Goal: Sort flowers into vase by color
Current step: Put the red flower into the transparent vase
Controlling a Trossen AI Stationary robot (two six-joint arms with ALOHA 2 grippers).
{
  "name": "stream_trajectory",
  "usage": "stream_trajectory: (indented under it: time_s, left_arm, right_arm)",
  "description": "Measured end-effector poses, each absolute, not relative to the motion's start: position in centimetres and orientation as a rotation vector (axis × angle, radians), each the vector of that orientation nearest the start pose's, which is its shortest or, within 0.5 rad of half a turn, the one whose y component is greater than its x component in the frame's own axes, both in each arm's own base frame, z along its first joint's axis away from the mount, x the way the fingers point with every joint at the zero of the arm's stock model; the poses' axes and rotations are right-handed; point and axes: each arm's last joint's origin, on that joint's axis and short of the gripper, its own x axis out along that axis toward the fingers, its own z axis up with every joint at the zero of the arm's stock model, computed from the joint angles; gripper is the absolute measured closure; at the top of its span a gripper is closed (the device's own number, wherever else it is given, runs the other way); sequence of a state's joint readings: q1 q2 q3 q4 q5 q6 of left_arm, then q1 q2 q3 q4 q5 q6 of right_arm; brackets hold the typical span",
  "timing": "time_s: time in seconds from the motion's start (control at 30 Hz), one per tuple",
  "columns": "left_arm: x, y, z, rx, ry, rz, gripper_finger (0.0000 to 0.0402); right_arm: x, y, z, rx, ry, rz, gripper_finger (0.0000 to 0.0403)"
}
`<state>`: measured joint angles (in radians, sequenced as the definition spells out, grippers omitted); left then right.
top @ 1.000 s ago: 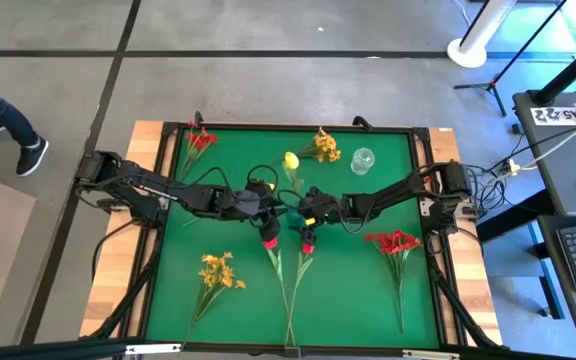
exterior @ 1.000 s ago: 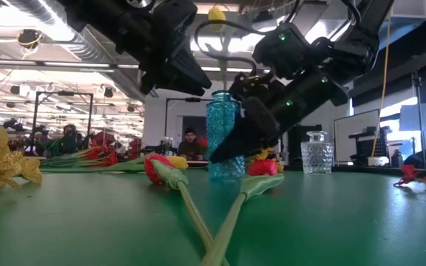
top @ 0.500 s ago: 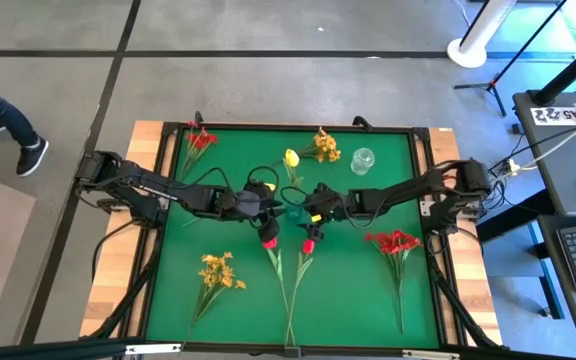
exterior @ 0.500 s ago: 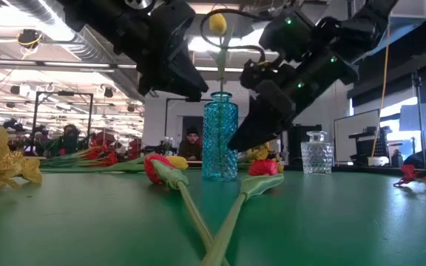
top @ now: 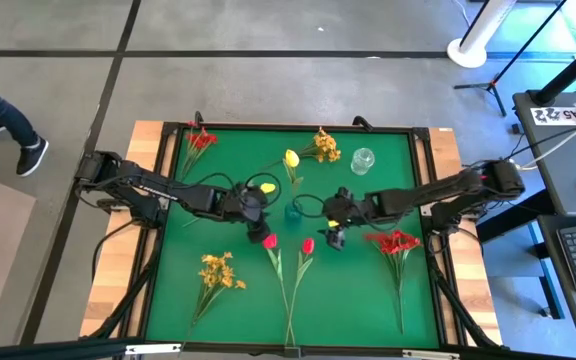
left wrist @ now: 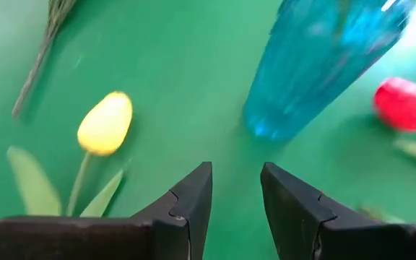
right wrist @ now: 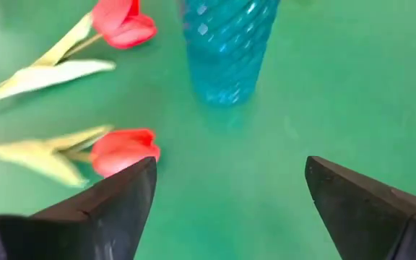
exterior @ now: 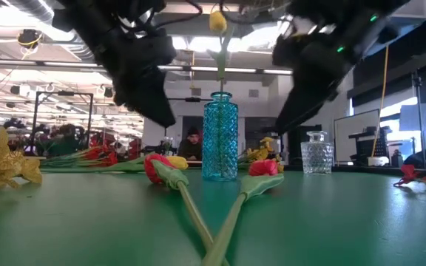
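Observation:
A blue glass vase stands mid-table and holds one yellow tulip upright by its stem. My left gripper is open and empty just left of the vase. A second yellow tulip lies on the mat beside it. My right gripper is open wide and empty to the right of the vase. Two red tulips lie near the vase, their stems crossing toward the near edge.
A clear glass vase stands far right of centre. Red sprays lie at the right and the far left. Yellow-orange clusters lie near left and at the far edge. A person's legs show beyond the table's left.
Both grippers have drawn away from the blue vase: my right one toward the table's right edge, my left one toward the left and lower. The yellow tulip has sunk a little deeper and stands in the vase on its own.

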<state>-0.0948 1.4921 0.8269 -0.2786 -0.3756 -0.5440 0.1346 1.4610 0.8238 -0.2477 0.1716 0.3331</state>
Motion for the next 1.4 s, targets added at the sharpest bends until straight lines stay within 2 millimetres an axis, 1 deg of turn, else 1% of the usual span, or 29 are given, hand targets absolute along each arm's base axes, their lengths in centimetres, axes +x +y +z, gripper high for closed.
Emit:
stream_trajectory:
  time_s: [0.13, 0.2, 0.27, 0.37, 0.4, 0.5, 0.73, 0.87, 1.07, 1.23, 1.4]
  left_arm:
    - [27.6, -1.3, 18.8, -0.291, 0.947, 0.582, 0.0285]
    - [26.7, -0.8, 19.1, -0.297, 1.014, 0.71, 0.0285]
    - [25.8, 0.0, 19.8, -0.281, 1.051, 0.885, 0.0285]
    - [24.5, 1.3, 21.0, -0.232, 1.047, 1.135, 0.0285]
    - [24.1, 1.7, 21.2, -0.23, 1.047, 1.188, 0.0285]
    - [23.6, 3.4, 21.4, -0.255, 1.076, 1.276, 0.0285]
    - [21.9, 8.9, 20.9, -0.266, 1.217, 1.361, 0.0285]
    - [20.4, 11.3, 21.3, -0.324, 1.253, 1.399, 0.0285]
    - [18.2, 13.2, 22.6, -0.486, 1.212, 1.43, 0.0285]
    - [16.8, 15.1, 22.2, -0.614, 1.253, 1.467, 0.0285]
    - [15.9, 16.3, 21.9, -0.661, 1.276, 1.479, 0.0285]
  right_arm:
    - [26.5, 5.1, 20.7, 0.197, 0.889, -0.147, 0.0052]
    - [25.6, 6.0, 21.2, 0.216, 0.899, -0.13, 0.0052]
    - [24.8, 6.9, 21.6, 0.217, 0.907, -0.121, 0.0052]
    - [23.8, 8.1, 22.1, 0.221, 0.904, -0.105, 0.0052]
    - [23.5, 8.4, 22.2, 0.22, 0.908, -0.096, 0.0052]
    - [22.9, 9.6, 22.5, 0.213, 0.888, -0.077, 0.0052]
    - [22.0, 11.4, 22.7, 0.169, 0.866, -0.06, 0.0052]
    - [21.7, 11.9, 22.7, 0.15, 0.85, -0.067, 0.0052]
    - [21.4, 12.3, 22.7, 0.125, 0.836, -0.07, 0.0052]
    - [21.4, 12.3, 22.7, 0.11, 0.833, -0.071, 0.0052]
    - [21.4, 12.3, 22.7, 0.087, 0.83, -0.066, 0.0052]
